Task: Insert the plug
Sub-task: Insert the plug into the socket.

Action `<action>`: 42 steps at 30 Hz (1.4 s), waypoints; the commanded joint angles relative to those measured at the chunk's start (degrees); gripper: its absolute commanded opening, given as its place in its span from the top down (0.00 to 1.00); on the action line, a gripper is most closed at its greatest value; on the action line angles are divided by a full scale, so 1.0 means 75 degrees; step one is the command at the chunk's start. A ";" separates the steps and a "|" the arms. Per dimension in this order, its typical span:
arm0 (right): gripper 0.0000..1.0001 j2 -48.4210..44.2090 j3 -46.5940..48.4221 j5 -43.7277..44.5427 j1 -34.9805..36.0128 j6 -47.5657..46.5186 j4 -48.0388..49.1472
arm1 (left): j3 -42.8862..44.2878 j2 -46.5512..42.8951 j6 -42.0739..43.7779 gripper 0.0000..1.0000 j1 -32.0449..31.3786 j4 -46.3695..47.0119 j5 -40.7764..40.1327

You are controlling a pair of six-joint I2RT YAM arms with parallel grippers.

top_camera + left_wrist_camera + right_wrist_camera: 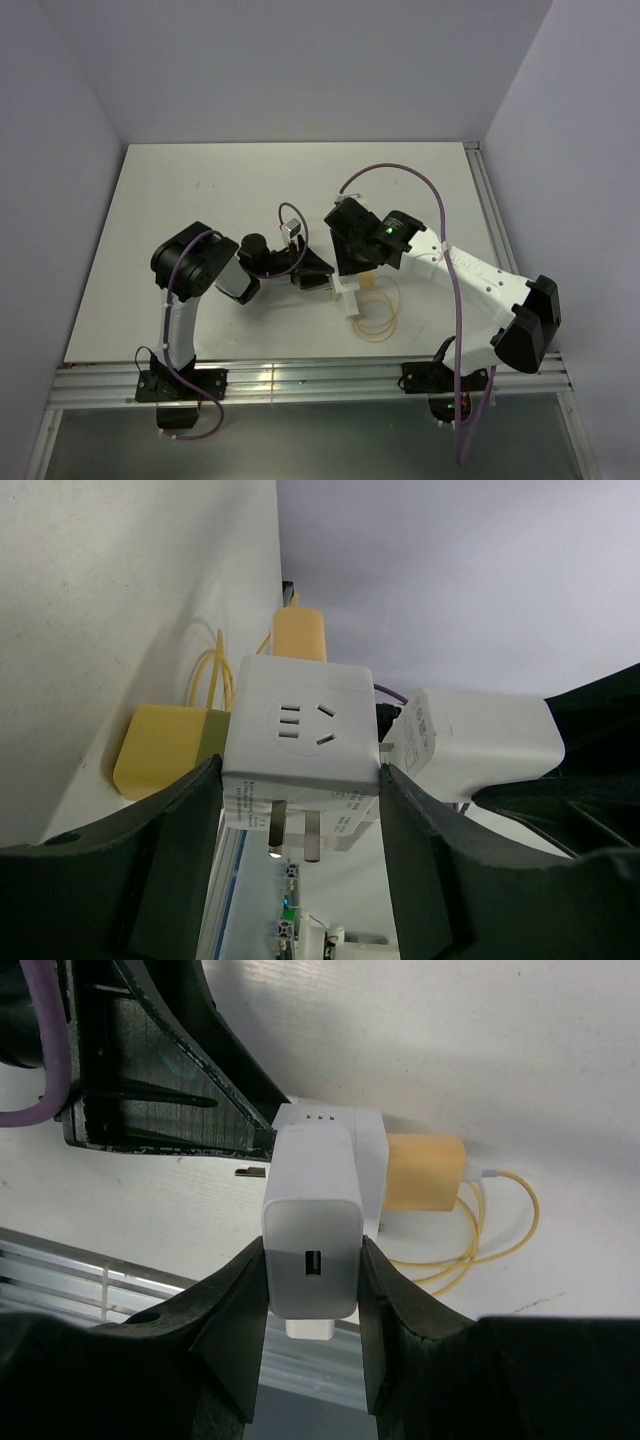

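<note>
Both arms were folded in over the middle of the table [200, 200], a bit toward the near edge, meeting nose to nose. The left gripper [300, 780] was clamped on the white cube adapter [300, 730], one finger down each side, with the socket face pointing back at its wrist camera. The right gripper [312, 1260] was squeezed tight on the white plug [312, 1225], gripping its flat sides. That plug sat right up against the cube's side face. A yellow charger [425, 1172] was already stuck into another face, and its yellow cable [500, 1230] lay looped on the table. In the left wrist view a thin gap showed between plug and cube, with a sliver of metal pin [386, 747] in it. So the grabbing and lining up looked done and the pins looked partly in. What seemed left was the last push home, then letting go.
</note>
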 commanded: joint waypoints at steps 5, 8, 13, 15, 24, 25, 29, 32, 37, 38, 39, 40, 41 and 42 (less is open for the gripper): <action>1.00 0.0087 0.0003 0.0024 0.0104 0.0206 0.0139 | -0.0172 0.0095 0.0257 0.99 0.0036 0.1220 -0.0071; 1.00 0.0157 -0.0008 0.0036 0.0092 0.0171 0.0162 | -0.0196 0.0025 0.0350 0.99 0.0036 0.1092 -0.0106; 1.00 0.0578 0.0180 0.0270 0.0127 0.0066 -0.0073 | -0.0277 -0.0116 0.0515 0.99 0.0025 0.0845 -0.0200; 1.00 0.0696 0.0028 0.0317 0.0127 0.0088 0.0020 | -0.0266 -0.0105 0.0550 0.99 0.0036 0.0810 -0.0223; 1.00 0.0942 -0.1237 0.0529 0.0491 0.0405 0.0875 | -0.0161 0.0083 0.0444 0.99 0.0036 0.0951 -0.0188; 1.00 0.0943 -0.1366 0.0423 0.0502 0.0463 0.1015 | -0.0160 0.0060 0.0468 0.99 0.0025 0.0893 -0.0188; 1.00 0.1153 -0.1894 0.0118 0.0549 0.0499 0.1613 | -0.0172 0.0059 0.0468 0.99 0.0036 0.0892 -0.0188; 1.00 0.1188 -0.2082 -0.0315 0.0596 0.0347 0.1674 | -0.0160 0.0013 0.0573 0.99 0.0048 0.0764 -0.0188; 1.00 0.1130 -0.1837 -0.0505 0.0572 0.0100 0.1053 | -0.0149 -0.0198 0.0878 0.99 0.0060 0.0377 -0.0282; 1.00 0.1095 -0.1859 -0.0503 0.0596 0.0147 0.1029 | -0.0149 -0.0210 0.0890 0.99 0.0048 0.0365 -0.0317; 1.00 0.1095 -0.2034 -0.0561 0.0619 0.0217 0.1133 | -0.0160 -0.0210 0.0820 0.99 0.0048 0.0423 -0.0375; 1.00 0.1118 -0.2175 -0.0585 0.0654 0.0519 0.1285 | -0.0184 -0.0187 0.0738 0.99 0.0060 0.0632 -0.0399; 1.00 0.1188 -0.2315 -0.0597 0.0863 0.0719 0.1681 | -0.0196 -0.0175 0.0656 0.99 0.0048 0.0704 -0.0411; 1.00 0.1351 -0.2572 -0.0527 0.1028 0.1139 0.1882 | -0.0219 -0.0163 0.0632 0.99 0.0048 0.0704 -0.0422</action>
